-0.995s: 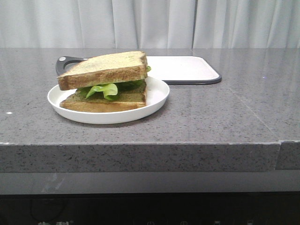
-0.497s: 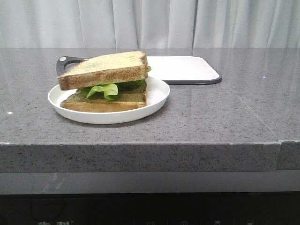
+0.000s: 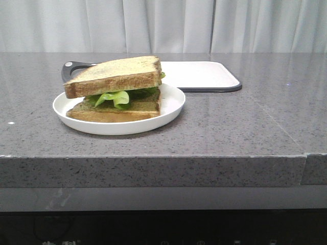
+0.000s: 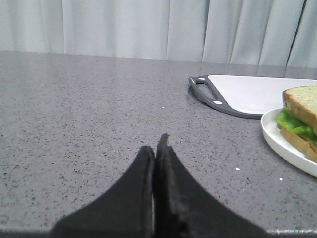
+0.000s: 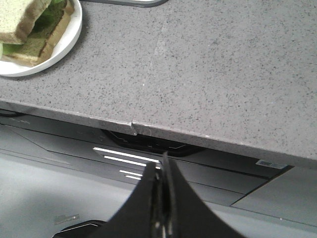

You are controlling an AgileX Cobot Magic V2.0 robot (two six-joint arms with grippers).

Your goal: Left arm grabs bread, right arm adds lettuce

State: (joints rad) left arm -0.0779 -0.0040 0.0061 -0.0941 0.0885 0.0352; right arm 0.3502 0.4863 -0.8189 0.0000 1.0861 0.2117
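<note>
Bread (image 3: 113, 76) light, soft, crumbly: grip crust sides. Lettuce (image 3: 115, 97) limp, sandwiched. Left end effector (image 4: 156, 153) & right end effector (image 5: 161, 181) both clenched, empty.

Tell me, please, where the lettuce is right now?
In the front view, the lettuce sits left of centre, sandwiched between two bread slices on the white plate, just in front of the cutting board.

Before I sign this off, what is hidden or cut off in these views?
- Lettuce: front view shows only its edge; the top bread covers the rest.
- Plate: cut by the left wrist frame edge.
- Cutting board: its left part is hidden behind the sandwich.
- Both arms: absent from the front view.
</note>
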